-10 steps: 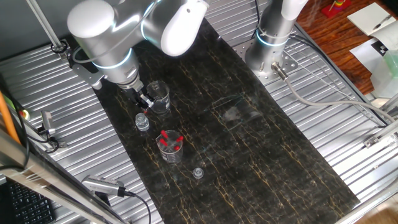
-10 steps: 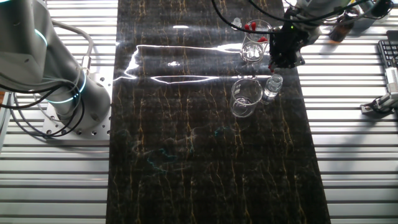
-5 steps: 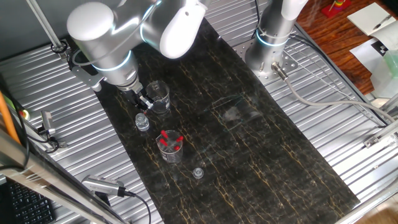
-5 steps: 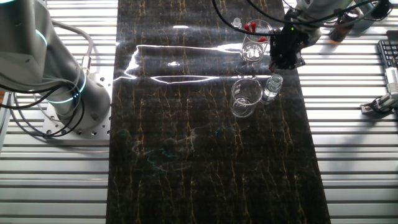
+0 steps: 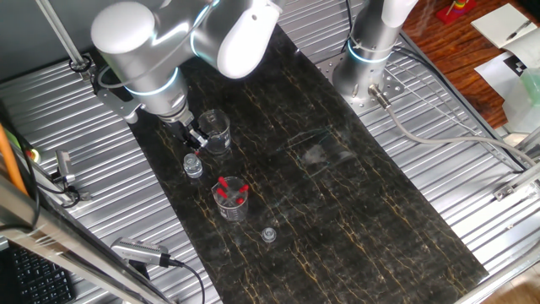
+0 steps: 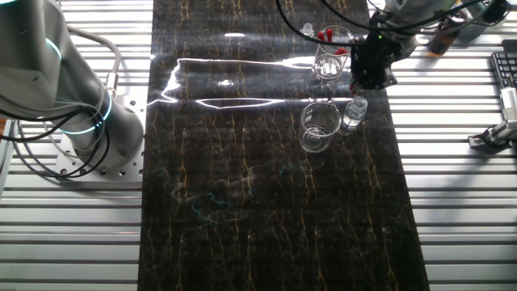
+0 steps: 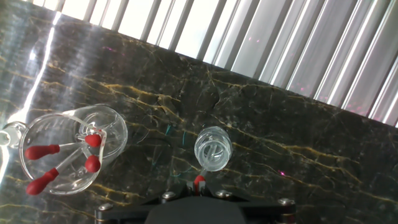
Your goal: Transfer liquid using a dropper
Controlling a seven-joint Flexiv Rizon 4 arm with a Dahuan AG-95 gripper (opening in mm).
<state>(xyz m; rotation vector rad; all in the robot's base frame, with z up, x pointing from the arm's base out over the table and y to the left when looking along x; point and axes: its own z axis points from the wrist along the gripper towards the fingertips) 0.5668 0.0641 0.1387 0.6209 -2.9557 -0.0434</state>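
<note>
Dropper [image 7: 198, 182] with its red bulb is pinched in the gripper [image 5: 196, 139], hanging right over the small vial [image 7: 212, 149]. Dark marble-look mat [image 6: 242, 202] covers a ribbed metal table [image 5: 472, 177]. Empty beaker [image 6: 319, 126] sits just beside the vial; a beaker of spare droppers [image 7: 65, 149] is near. Mat's far half has plenty of open room.

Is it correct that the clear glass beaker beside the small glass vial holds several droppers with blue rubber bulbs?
Not quite: the bulbs are red, not blue. The hand view shows the clear glass beaker holding several droppers with red rubber bulbs, beside the small glass vial.
</note>
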